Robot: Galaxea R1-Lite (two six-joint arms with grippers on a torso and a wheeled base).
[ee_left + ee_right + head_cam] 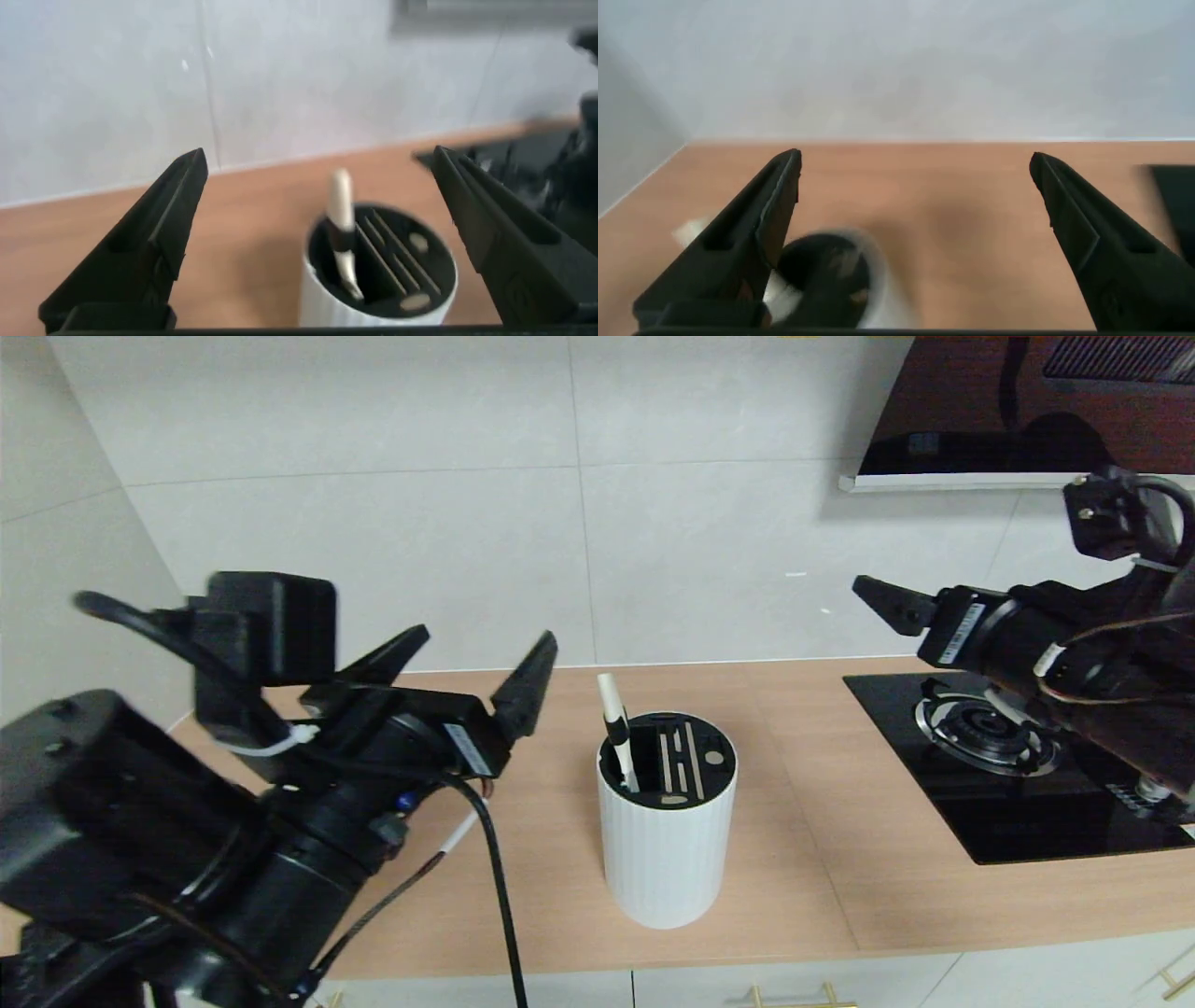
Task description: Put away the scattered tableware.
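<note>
A white ribbed utensil holder with a black slotted top stands on the wooden counter. A white-handled utensil with a black band stands upright in one of its slots. My left gripper hovers open and empty to the left of the holder and above it. The left wrist view shows the holder and the utensil between the spread fingers of that gripper. My right gripper is open and empty, raised over the stove side; one of its fingers points toward the holder.
A black glass cooktop with a gas burner lies at the right of the counter, under a dark range hood. A tiled wall closes the back. Bare counter lies on both sides of the holder. Cabinet fronts run below the front edge.
</note>
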